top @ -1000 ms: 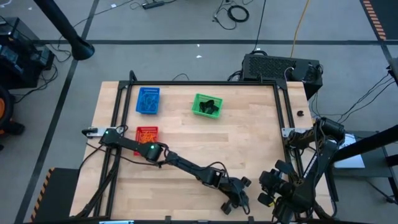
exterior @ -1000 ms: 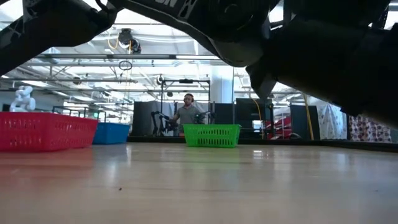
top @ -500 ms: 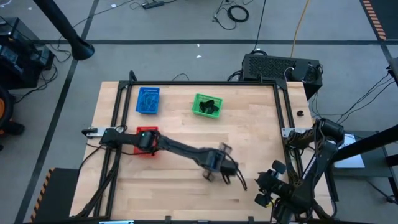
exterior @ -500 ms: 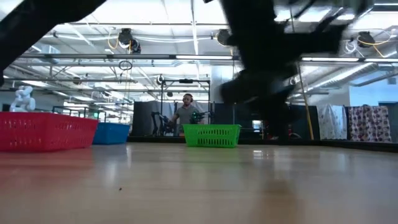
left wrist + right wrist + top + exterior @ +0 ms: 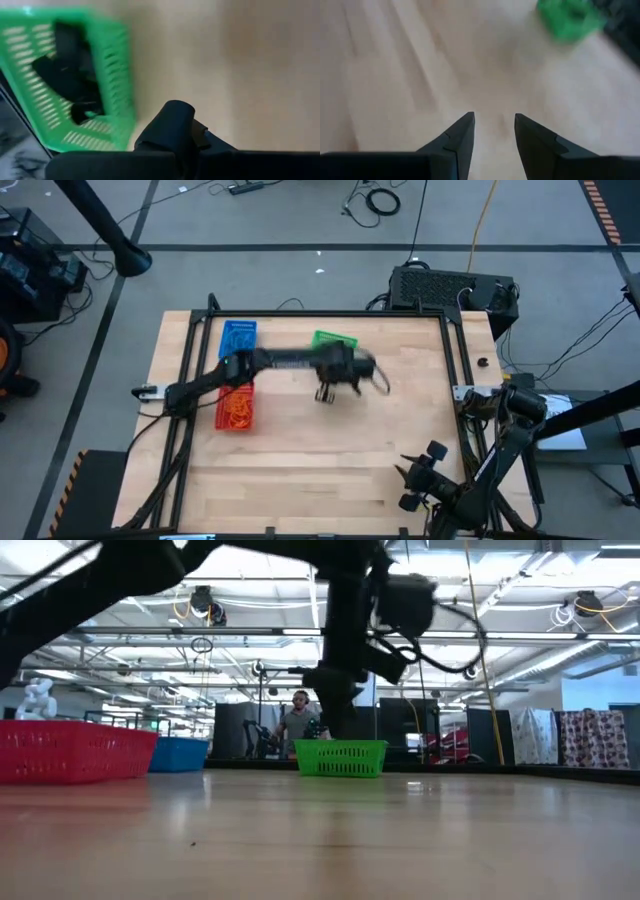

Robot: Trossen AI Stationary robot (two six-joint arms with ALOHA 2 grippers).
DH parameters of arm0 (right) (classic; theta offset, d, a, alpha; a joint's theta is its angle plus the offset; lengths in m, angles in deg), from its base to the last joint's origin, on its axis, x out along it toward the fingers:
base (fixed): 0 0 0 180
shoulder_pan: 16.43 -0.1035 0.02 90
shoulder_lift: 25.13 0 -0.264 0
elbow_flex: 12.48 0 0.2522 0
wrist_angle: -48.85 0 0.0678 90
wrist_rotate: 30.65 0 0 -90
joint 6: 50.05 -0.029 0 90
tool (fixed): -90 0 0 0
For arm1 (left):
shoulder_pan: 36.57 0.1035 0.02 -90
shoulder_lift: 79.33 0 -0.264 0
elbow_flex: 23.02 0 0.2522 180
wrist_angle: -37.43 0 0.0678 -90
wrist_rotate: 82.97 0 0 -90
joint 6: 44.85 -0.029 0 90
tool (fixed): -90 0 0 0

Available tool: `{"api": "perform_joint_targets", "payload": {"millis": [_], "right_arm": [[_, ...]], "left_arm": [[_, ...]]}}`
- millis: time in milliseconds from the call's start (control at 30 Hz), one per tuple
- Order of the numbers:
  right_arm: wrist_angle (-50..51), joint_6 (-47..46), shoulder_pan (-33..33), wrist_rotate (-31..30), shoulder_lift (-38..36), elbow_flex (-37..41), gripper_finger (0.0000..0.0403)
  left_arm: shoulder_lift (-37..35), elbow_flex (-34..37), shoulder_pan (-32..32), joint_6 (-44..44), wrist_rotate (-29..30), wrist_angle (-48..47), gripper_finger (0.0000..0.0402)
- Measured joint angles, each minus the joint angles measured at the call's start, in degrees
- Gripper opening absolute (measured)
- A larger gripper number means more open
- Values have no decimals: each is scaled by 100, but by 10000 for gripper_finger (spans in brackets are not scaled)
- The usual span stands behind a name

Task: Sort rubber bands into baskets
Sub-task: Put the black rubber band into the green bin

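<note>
While your right pincer (image 5: 418,480) waits low at the near right corner of the table (image 5: 400,420), its two fingers (image 5: 461,135) spread with nothing but bare wood between them, your left pincer (image 5: 328,392) is the one at work, stretched out across the middle of the table. You can see that its fingers are pressed together; whether a rubber band is pinched in them you cannot tell from these views. Well off to its left side, back toward the arm's base, sits the red basket (image 5: 236,407) with orange rubber bands (image 5: 238,412) heaped inside. Just beyond the pincer, nearly under the wrist, stands the green basket (image 5: 70,80), holding a dark clump of black rubber bands (image 5: 67,75). Farther to the left of that, by the far left edge, the blue basket (image 5: 238,340) holds blue bands (image 5: 238,343). Beyond the table, a person (image 5: 300,720) stands in the room behind.
</note>
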Motion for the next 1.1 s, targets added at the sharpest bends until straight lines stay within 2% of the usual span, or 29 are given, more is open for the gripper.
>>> {"api": "perform_joint_targets", "payload": {"millis": [167,267,367,533,700,833,1100], "right_arm": [[216,34,221,-1721,82,0,134],[421,46,435,-2358,103,90,134],[497,6,765,-2830,89,269,134],[638,-105,1429,-2868,74,473,134],[661,66,1986,-2378,72,592,134],[564,81,2169,-2199,69,681,134],[557,190,2289,-2075,71,713,134]], "left_arm": [[-155,0,959,-114,-662,427,0],[-237,-7,1441,-75,-986,573,0],[-220,-4,1755,-70,-1040,694,0],[-223,-6,1982,28,-1434,822,0],[-223,15,2019,78,-1736,819,0],[-223,17,1991,218,-1743,823,9],[-221,17,1800,221,-1710,879,58]]}}
